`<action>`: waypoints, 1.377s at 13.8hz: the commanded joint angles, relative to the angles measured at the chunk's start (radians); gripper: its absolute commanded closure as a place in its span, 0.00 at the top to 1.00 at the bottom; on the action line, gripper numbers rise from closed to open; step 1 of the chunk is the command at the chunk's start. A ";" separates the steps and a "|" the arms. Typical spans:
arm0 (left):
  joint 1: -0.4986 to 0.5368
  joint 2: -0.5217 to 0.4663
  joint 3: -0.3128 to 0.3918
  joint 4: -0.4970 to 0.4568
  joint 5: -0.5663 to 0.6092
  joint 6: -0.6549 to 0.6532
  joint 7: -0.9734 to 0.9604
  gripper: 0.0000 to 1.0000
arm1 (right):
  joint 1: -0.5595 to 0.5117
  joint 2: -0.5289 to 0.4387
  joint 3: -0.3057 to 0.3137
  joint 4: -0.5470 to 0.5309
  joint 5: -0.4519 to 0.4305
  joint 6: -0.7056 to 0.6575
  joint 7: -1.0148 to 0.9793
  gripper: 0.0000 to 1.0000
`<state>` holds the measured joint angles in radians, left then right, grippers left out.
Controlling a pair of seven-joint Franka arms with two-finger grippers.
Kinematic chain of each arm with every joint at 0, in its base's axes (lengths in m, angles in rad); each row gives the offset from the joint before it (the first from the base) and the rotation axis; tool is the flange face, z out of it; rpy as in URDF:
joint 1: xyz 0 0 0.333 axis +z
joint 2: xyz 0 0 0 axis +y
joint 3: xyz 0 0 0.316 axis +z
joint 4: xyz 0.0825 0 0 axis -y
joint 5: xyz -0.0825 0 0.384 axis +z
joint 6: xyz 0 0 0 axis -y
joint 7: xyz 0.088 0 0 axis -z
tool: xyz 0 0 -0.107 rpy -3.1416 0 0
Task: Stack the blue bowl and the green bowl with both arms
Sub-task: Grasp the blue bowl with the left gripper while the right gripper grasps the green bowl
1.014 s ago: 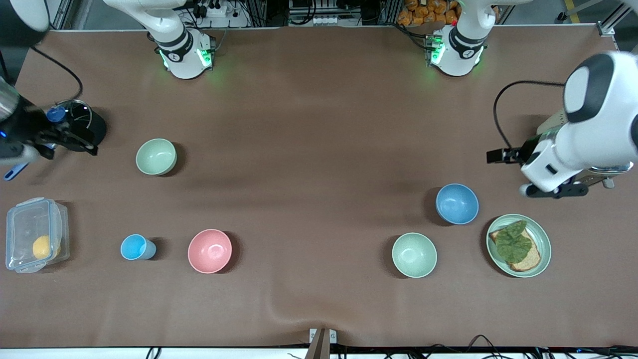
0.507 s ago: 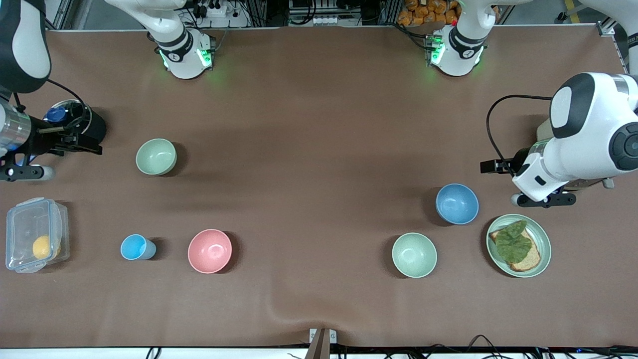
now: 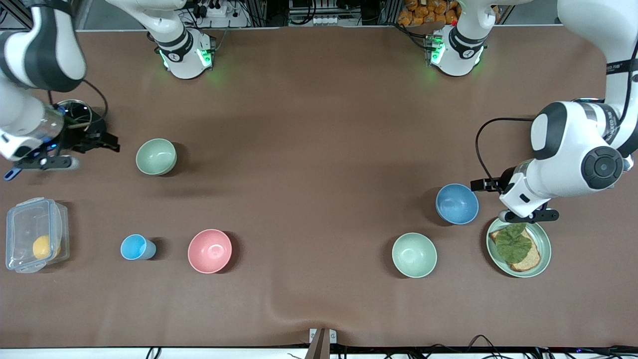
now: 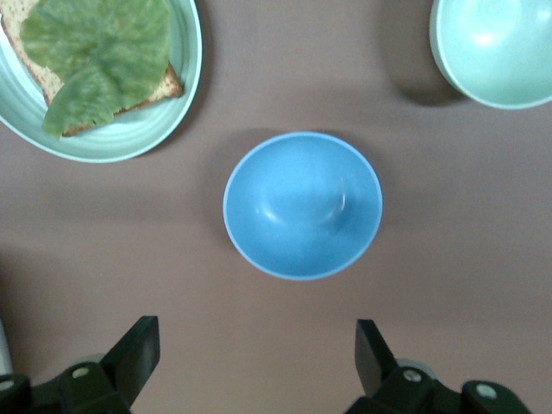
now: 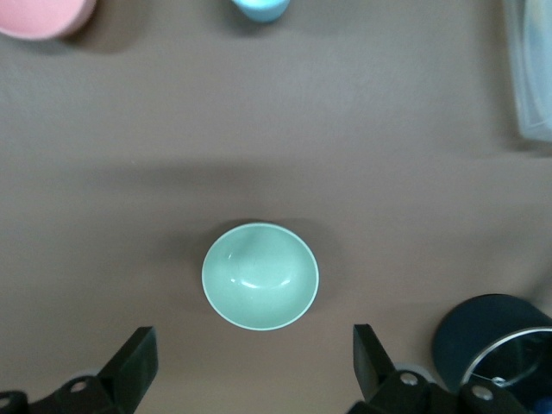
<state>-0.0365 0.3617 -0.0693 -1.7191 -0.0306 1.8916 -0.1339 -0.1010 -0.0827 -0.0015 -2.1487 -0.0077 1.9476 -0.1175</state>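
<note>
While your left gripper point(image 4: 250, 366) is hanging spread beside the blue bowl point(image 3: 457, 204), your right gripper point(image 5: 250, 366) is hanging spread beside the green bowl point(image 3: 156, 156).

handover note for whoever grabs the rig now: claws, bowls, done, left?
Left claw: open, empty, up over the table beside the blue bowl, by the toast plate.
Right claw: open, empty, up beside the green bowl, near the black container.
Blue bowl: upright on the table at the left arm's end. Green bowl: upright at the right arm's end, farther from the front camera.
Done: nothing gripped, nothing stacked.
Left: grip both bowls, bring them together, nest one in the other.
</note>
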 commanded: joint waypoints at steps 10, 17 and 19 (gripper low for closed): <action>0.010 0.169 0.009 -0.079 0.023 0.265 -0.009 1.00 | -0.103 -0.071 0.001 -0.414 0.000 0.437 -0.042 1.00; 0.032 0.226 0.009 -0.079 0.023 0.291 -0.009 1.00 | -0.180 0.099 0.005 -0.436 0.018 0.635 -0.109 0.63; 0.029 0.233 0.009 -0.085 0.023 0.291 -0.009 1.00 | -0.189 0.119 0.006 -0.453 0.040 0.669 -0.113 0.61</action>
<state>-0.0075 0.5902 -0.0576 -1.7941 -0.0305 2.1697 -0.1349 -0.2689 0.0208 -0.0099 -2.5850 -0.0005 2.5803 -0.2041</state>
